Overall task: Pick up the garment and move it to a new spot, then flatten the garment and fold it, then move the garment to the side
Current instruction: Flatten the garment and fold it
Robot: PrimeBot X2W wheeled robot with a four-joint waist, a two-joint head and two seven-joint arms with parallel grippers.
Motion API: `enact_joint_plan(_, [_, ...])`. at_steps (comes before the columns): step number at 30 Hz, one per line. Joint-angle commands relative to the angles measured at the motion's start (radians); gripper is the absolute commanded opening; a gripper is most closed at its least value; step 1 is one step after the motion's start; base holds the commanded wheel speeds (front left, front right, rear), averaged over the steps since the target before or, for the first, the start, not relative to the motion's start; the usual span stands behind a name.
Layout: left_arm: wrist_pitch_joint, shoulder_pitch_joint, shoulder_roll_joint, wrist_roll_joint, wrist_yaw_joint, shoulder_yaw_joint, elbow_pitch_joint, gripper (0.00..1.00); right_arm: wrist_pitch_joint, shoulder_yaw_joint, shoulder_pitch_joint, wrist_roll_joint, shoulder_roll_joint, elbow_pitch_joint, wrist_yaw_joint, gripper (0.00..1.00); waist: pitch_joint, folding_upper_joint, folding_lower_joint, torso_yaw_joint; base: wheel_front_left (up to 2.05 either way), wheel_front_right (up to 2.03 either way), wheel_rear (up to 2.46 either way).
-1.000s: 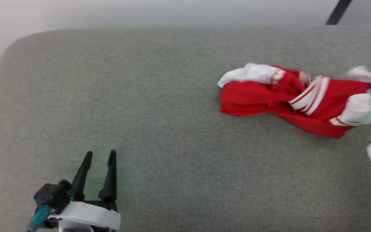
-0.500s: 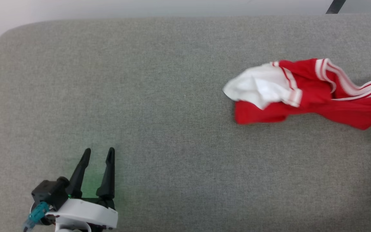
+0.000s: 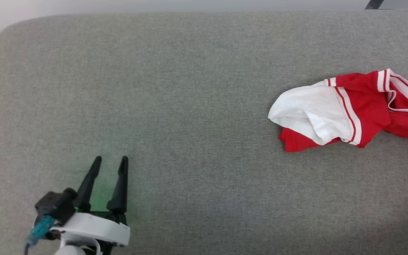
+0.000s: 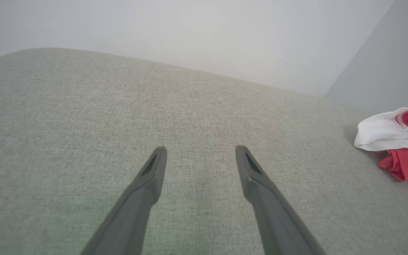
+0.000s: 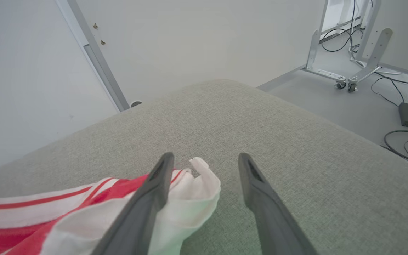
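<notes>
The garment (image 3: 349, 109) lies crumpled on the grey padded worktop (image 3: 197, 106), far over to the robot's right in the head view and running off that view's right edge. A white sleeve panel faces the middle of the worktop, with red body and striped trim bunched behind it. The left gripper (image 3: 110, 160) sits low at the near left, its two dark fingers spread apart with nothing between them, well apart from the garment across a wide stretch of bare fabric. In the left wrist view, the left gripper (image 4: 200, 150) points over bare worktop, and the garment (image 4: 395, 138) shows as a white and red heap at the far right edge. In the right wrist view, the right gripper (image 5: 205, 156) is also spread wide and clamps nothing. The garment (image 5: 83, 212) lies at the lower left, passing beneath one finger, with a white cuff poking into the gap between the two. Whether that finger touches the cloth I cannot tell.
</notes>
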Motion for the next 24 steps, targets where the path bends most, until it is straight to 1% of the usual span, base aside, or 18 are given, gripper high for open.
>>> enact_joint_plan(1, [0.000,-0.007,0.007,-0.004,-0.004,0.005,-0.006,1.00,-0.007,-0.003,-0.003,-0.004,0.001,-0.006,-0.001,1.00,-0.003,0.0000,0.0000,-0.005,0.00,0.00,0.00])
enact_joint_plan(5, [0.000,-0.029,0.041,-0.010,-0.004,0.006,-0.037,1.00,-0.020,0.030,0.022,-0.001,0.023,-0.067,-0.001,1.00,-0.019,0.0000,0.0000,-0.027,0.00,0.00,0.00])
enact_joint_plan(8, [0.000,-0.066,0.094,-0.016,-0.004,-0.015,-0.062,1.00,-0.023,0.117,0.061,0.044,0.057,-0.146,-0.001,1.00,-0.037,0.0000,0.0000,-0.046,0.00,0.00,0.00])
enact_joint_plan(10, [0.008,-0.110,0.131,-0.028,-0.004,-0.030,-0.077,1.00,-0.024,0.198,0.100,0.082,0.075,-0.220,-0.001,1.00,-0.048,0.0000,0.0000,-0.060,0.00,0.00,0.00])
enact_joint_plan(13, [0.073,-0.195,0.182,-0.075,-0.004,-0.072,-0.103,1.00,-0.024,0.309,0.181,0.133,0.112,-0.342,-0.001,1.00,-0.066,0.0000,0.0000,-0.085,0.00,0.00,0.00])
enact_joint_plan(15, [0.159,-0.264,0.220,-0.112,-0.004,-0.118,-0.117,1.00,-0.014,0.374,0.235,0.156,0.130,-0.423,-0.001,1.00,-0.075,0.0000,0.0000,-0.102,0.00,0.00,0.00])
enact_joint_plan(17, [0.271,-0.345,0.254,-0.158,-0.004,-0.186,-0.126,1.00,0.013,0.441,0.287,0.181,0.144,-0.493,-0.001,1.00,-0.079,0.0000,0.0000,-0.121,0.00,0.00,0.00])
enact_joint_plan(19, [0.397,-0.427,0.263,-0.232,-0.004,-0.249,-0.111,1.00,0.029,0.478,0.329,0.175,0.146,-0.551,-0.001,1.00,-0.081,0.0000,0.0000,-0.140,0.00,0.00,0.00])
enact_joint_plan(21, [0.533,-0.516,0.290,-0.284,-0.004,-0.344,-0.097,1.00,0.045,0.514,0.356,0.173,0.165,-0.597,-0.001,1.00,-0.078,0.0000,0.0000,-0.162,0.00,0.00,0.00])
enact_joint_plan(24, [0.737,-0.632,0.291,-0.400,-0.002,-0.480,-0.048,1.00,0.061,0.545,0.377,0.170,0.183,-0.652,-0.001,1.00,-0.065,0.0000,0.0000,-0.199,0.00,0.00,0.00])
